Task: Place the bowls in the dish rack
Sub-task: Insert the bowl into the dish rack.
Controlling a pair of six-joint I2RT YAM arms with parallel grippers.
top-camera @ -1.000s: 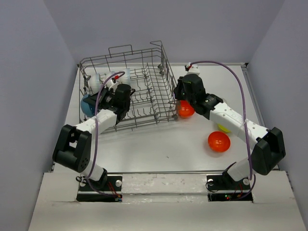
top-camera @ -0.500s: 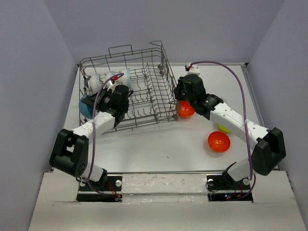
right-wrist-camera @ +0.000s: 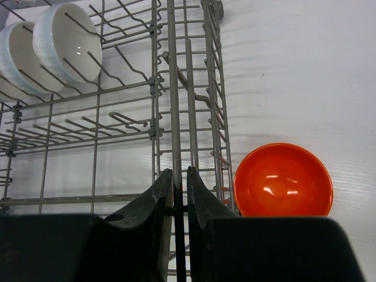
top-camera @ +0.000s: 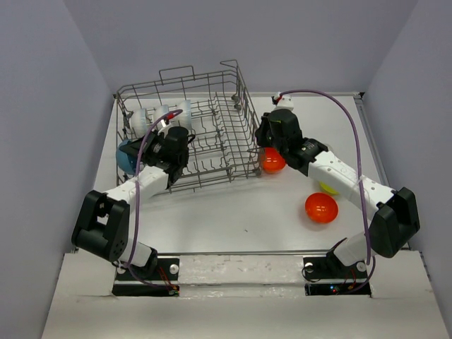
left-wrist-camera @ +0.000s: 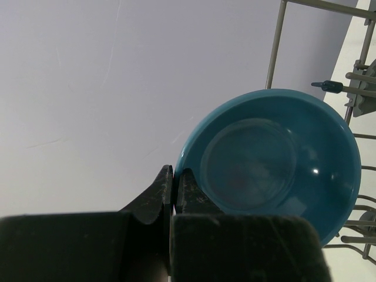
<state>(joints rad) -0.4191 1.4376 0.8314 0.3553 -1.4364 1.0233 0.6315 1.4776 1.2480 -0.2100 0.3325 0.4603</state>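
The grey wire dish rack [top-camera: 212,138] stands at the back left. Three white bowls [top-camera: 141,119] lean in its far left corner, and the right wrist view shows some of these white bowls [right-wrist-camera: 67,41] between the tines. My left gripper [left-wrist-camera: 174,176] is shut on the rim of a blue bowl [left-wrist-camera: 270,155]. That blue bowl [top-camera: 126,155] is tilted at the rack's left wall; I cannot tell if it is inside. My right gripper [right-wrist-camera: 179,176] is shut on a wire of the dish rack [right-wrist-camera: 174,88] at its right side. An orange-red bowl [top-camera: 273,160] lies just right of the rack.
A second orange-red bowl [top-camera: 321,208] sits on the table at the right. A yellow-green bowl [top-camera: 326,187] peeks out from under my right forearm. Grey walls close in on both sides, the left one right behind the blue bowl.
My left arm's elbow has swung a little to the left, and the blue bowl has shifted slightly with it. The right arm and the rack have stayed put.
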